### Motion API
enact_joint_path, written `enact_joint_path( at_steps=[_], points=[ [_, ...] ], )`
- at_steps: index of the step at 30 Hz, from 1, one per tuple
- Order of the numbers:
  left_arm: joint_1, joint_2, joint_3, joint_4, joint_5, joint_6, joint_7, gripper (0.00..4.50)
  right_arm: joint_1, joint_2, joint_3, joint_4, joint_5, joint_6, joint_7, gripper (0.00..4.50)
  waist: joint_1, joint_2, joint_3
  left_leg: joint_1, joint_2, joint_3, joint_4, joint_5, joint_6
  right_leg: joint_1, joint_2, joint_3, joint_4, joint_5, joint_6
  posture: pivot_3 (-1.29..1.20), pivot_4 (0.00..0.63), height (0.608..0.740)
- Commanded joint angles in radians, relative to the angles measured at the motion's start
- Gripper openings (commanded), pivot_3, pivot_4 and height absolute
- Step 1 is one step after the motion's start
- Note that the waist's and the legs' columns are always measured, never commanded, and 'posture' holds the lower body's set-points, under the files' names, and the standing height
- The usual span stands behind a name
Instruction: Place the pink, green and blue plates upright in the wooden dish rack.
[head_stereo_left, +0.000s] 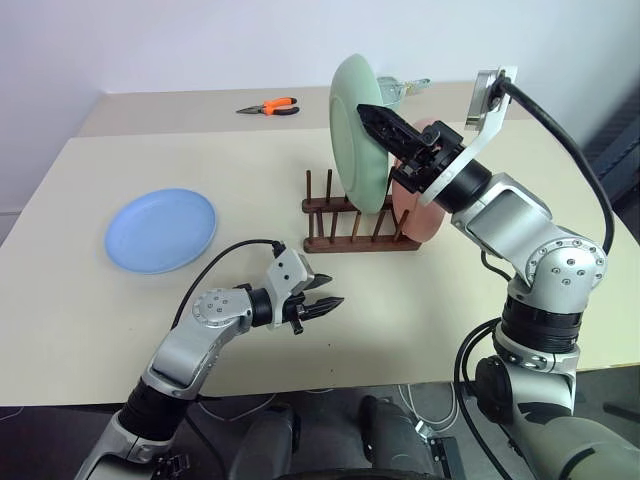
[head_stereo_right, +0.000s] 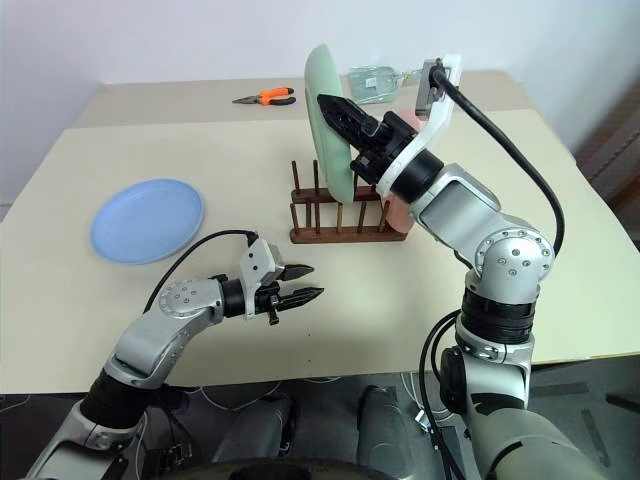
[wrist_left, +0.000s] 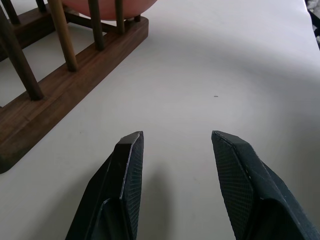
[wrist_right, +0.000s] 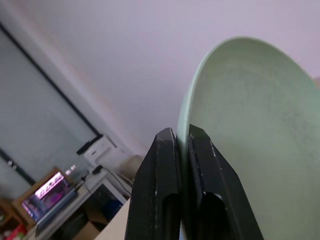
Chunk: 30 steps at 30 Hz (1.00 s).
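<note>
mint plate (head_stereo_left: 357, 135), blue plate (head_stereo_left: 161, 230), seemingly pink plate (head_stereo_left: 415, 205)

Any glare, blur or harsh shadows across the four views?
Eye views: even, soft light; only a faint shadow under the wooden dish rack. Left wrist view: the left gripper casts a soft shadow on the table; near fingers slightly soft. Right wrist view: the green plate is fairly sharp, the room behind it blurred, with a bright screen low in the corner.

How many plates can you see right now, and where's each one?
3: the pink plate upright in the wooden dish rack, the green plate held above it by the right gripper, the blue plate flat on the table.
</note>
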Motion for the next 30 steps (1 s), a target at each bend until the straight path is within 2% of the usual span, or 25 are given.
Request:
enact_joint_path(
  at_steps=[1, 8, 11, 12, 15, 17, 18, 23, 26, 27, 30],
  points=[
    [-0.002, -0.001, 0.010, -0.040, -0.005, -0.015, 0.002, 2.16, -0.014, 0.013, 0.000, 0.012, 0.015, -0.026, -0.048, 0.03, -0.002, 0.000, 0.000, 0.000, 0.000, 0.001, 0.000, 0.000, 0.000, 0.000, 0.000, 0.000, 0.001, 0.000, 0.000, 0.00, 0.150, 0.740],
    [-0.006, 0.000, 0.011, -0.039, -0.005, -0.018, 0.000, 2.16, -0.015, 0.046, 0.008, 0.056, -0.016, -0.054, -0.121, 0.03, -0.019, 0.000, 0.000, 0.001, 0.000, 0.001, 0.000, 0.000, 0.000, 0.000, 0.001, 0.000, 0.002, -0.001, -0.001, 0.00, 0.150, 0.740],
    [-0.005, 0.003, 0.013, -0.042, -0.009, -0.014, -0.004, 2.16, -0.023, 0.036, 0.020, 0.059, -0.077, -0.067, -0.093, 1.02, -0.020, 0.000, 0.000, 0.000, 0.000, 0.001, 0.000, 0.000, 0.000, 0.000, 0.001, 0.000, 0.002, 0.000, 0.000, 0.00, 0.150, 0.740],
    [-0.005, 0.003, 0.016, -0.043, -0.015, -0.009, -0.006, 2.16, -0.032, 0.020, 0.031, 0.054, -0.123, -0.078, -0.064, 1.51, -0.020, 0.000, 0.000, 0.001, 0.000, 0.001, 0.000, 0.000, 0.000, 0.000, 0.001, 0.000, 0.002, 0.000, 0.000, 0.00, 0.150, 0.740],
    [-0.008, 0.001, 0.040, -0.046, -0.047, 0.020, -0.008, 3.09, -0.060, -0.059, 0.092, 0.029, -0.326, -0.129, 0.036, 3.04, -0.020, 0.001, 0.000, 0.000, 0.000, 0.002, 0.000, 0.000, 0.000, -0.001, 0.001, 0.000, 0.002, 0.000, 0.000, 0.00, 0.150, 0.740],
    [-0.003, 0.007, 0.073, -0.057, -0.069, 0.027, -0.005, 4.11, -0.081, -0.131, 0.136, 0.017, -0.466, -0.185, 0.130, 3.05, -0.019, 0.001, 0.000, 0.000, 0.000, 0.002, 0.000, 0.000, 0.000, -0.001, 0.001, 0.000, 0.001, 0.000, 0.000, 0.00, 0.150, 0.740],
    [-0.006, 0.005, 0.096, -0.054, -0.070, 0.025, 0.012, 4.46, -0.091, -0.157, 0.149, 0.010, -0.517, -0.214, 0.176, 3.05, -0.019, 0.001, 0.000, 0.000, 0.000, 0.002, 0.000, 0.000, 0.000, -0.001, 0.001, 0.000, 0.001, 0.000, 0.000, 0.00, 0.150, 0.740],
    [-0.046, -0.044, 0.375, 0.011, -0.168, 0.061, 0.178, 4.46, -0.125, -0.303, 0.216, -0.006, -0.768, -0.353, 0.390, 3.05, -0.020, 0.000, 0.000, 0.000, 0.001, 0.002, 0.000, 0.000, 0.000, 0.000, 0.001, -0.001, 0.001, -0.002, 0.004, 0.00, 0.150, 0.740],
    [-0.108, -0.037, 0.546, 0.145, -0.097, 0.017, 0.386, 4.50, -0.130, -0.347, 0.230, -0.013, -0.849, -0.424, 0.505, 3.95, -0.022, 0.000, 0.000, 0.001, 0.001, 0.002, 0.000, 0.000, 0.000, 0.000, 0.001, -0.001, 0.002, -0.002, 0.006, 0.00, 0.150, 0.740],
    [-0.138, -0.022, 0.594, 0.197, -0.051, 0.021, 0.484, 4.50, -0.126, -0.358, 0.242, -0.029, -0.869, -0.442, 0.548, 4.42, -0.022, 0.000, 0.000, 0.001, 0.001, 0.002, 0.000, 0.000, 0.000, 0.000, 0.001, -0.001, 0.002, -0.002, 0.006, 0.00, 0.150, 0.740],
    [-0.214, 0.024, 0.711, 0.309, 0.078, 0.120, 0.777, 4.50, -0.088, -0.357, 0.312, -0.083, -0.923, -0.463, 0.638, 4.47, -0.023, -0.001, 0.000, 0.001, 0.001, 0.001, 0.000, 0.000, 0.000, -0.001, 0.001, -0.001, 0.002, -0.001, 0.006, 0.00, 0.150, 0.740]
  ],
)
